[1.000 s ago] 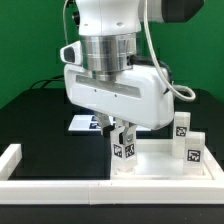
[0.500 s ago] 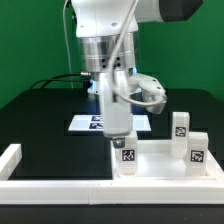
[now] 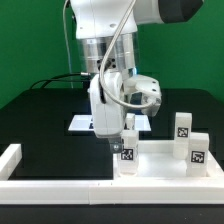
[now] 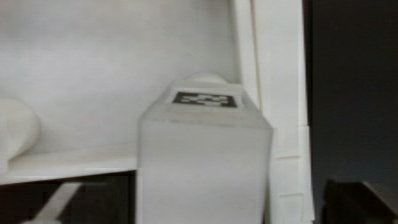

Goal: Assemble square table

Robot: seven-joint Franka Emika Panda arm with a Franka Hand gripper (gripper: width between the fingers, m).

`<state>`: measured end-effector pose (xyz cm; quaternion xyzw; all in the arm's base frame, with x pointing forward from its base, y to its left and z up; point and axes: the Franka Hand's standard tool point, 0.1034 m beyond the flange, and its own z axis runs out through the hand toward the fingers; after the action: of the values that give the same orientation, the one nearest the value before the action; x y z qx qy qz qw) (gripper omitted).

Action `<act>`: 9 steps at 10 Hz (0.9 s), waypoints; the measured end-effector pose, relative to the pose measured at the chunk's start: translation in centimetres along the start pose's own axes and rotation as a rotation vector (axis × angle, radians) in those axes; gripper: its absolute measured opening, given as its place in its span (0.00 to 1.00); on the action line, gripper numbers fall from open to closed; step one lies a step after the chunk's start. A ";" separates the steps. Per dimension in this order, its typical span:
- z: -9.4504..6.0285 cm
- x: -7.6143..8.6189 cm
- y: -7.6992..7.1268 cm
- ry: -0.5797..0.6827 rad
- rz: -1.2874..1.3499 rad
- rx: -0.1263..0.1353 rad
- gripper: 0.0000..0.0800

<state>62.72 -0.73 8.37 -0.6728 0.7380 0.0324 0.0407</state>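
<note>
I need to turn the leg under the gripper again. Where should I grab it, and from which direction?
Take the leg from straight above, fingers on two opposite flat side faces just below its top. It stands upright on the square table at the near corner, so the lower part is probably seated. The top is free, with the gripper right above it. The border wall runs close along one side, but it is low, so a finger fits above it.
</note>
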 end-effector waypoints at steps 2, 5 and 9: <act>0.1 -0.7 0.0 0.050 -0.391 -0.027 0.80; 0.1 -0.6 0.0 0.044 -0.597 -0.030 0.81; 0.9 -2.4 0.5 0.110 -1.174 -0.090 0.81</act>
<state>62.48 1.78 7.70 -0.9704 0.2411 0.0008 -0.0153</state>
